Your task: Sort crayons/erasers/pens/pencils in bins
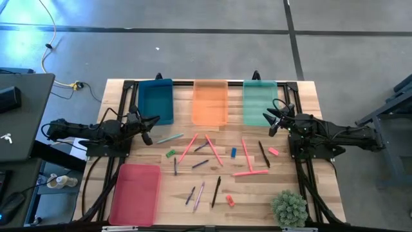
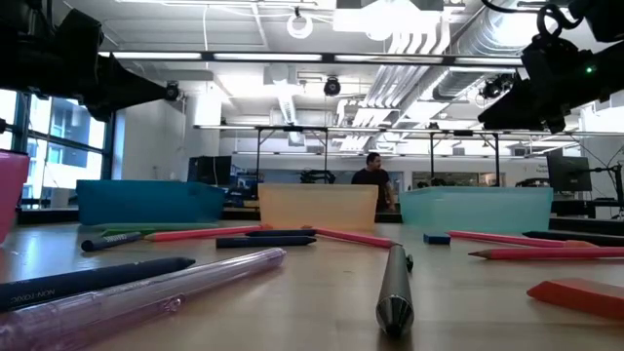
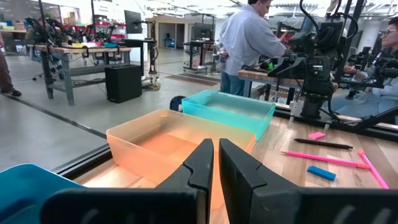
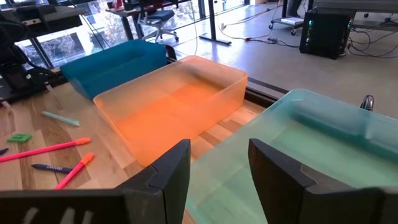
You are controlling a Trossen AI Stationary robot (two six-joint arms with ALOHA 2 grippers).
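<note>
Left claw (image 1: 153, 121), fingers nearly closed, empty, hovers beside the teal bin (image 1: 156, 100). Right claw (image 1: 273, 117), fingers part open, empty, hangs over the mint bin (image 1: 259, 103). Pink eraser (image 1: 273, 152) lies on the worktop (image 1: 257, 193) nearby. A pen's (image 2: 68, 278) lettering is unreadable.

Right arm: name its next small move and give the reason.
Probably lower the open right tool toward the pink eraser. That eraser lies on the table close beside this arm, no bin holds anything yet, and the tool hangs empty over the mint-green bin. The left tool waits near the teal bin.
</note>
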